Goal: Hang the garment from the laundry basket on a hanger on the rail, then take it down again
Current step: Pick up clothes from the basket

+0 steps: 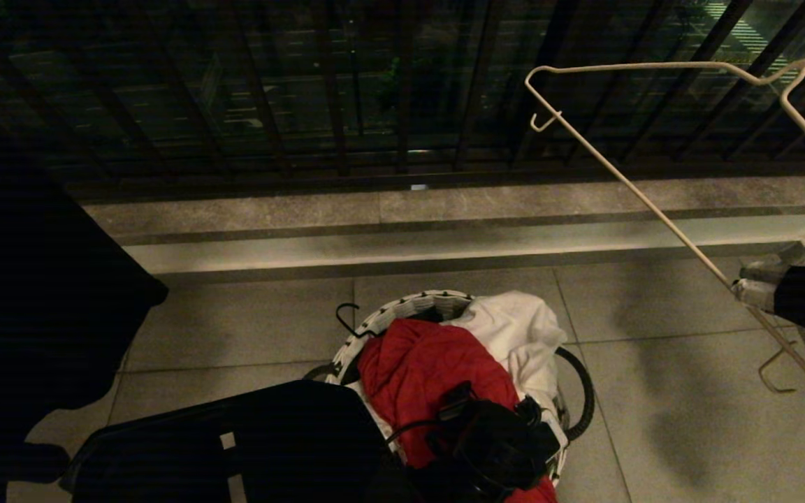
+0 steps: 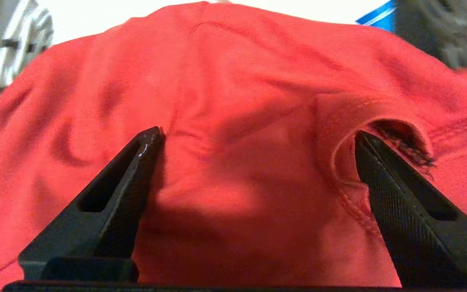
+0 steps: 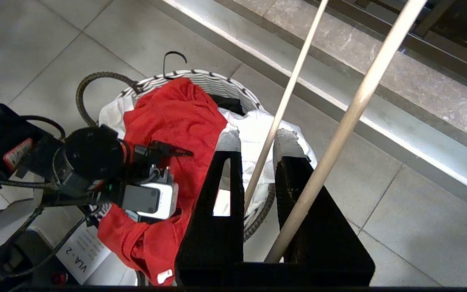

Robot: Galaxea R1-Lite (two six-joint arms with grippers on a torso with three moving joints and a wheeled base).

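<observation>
The red garment [image 1: 416,370] lies heaped on top of the laundry basket [image 1: 409,304], whose black-and-white rim shows at the far side. My left gripper [image 1: 493,440] hovers low over it, open. In the left wrist view its fingers [image 2: 136,170] stand wide apart against the red garment [image 2: 237,81], one tip beside a hemmed opening [image 2: 379,134]. Off to the right, my right gripper [image 1: 741,286] is shut on the cream-white hanger [image 1: 626,181], which it holds tilted in the air. In the right wrist view the hanger's wire [image 3: 282,101] runs between the grey-tipped fingers [image 3: 228,140]. The rail is out of view.
A white T-shirt [image 1: 514,328] fills the basket's right side. A black hook [image 1: 346,318] pokes over the rim. A dark garment [image 1: 25,279] hangs at the left. Behind the basket are a raised stone step [image 1: 444,237] and the balcony bars [image 1: 332,105].
</observation>
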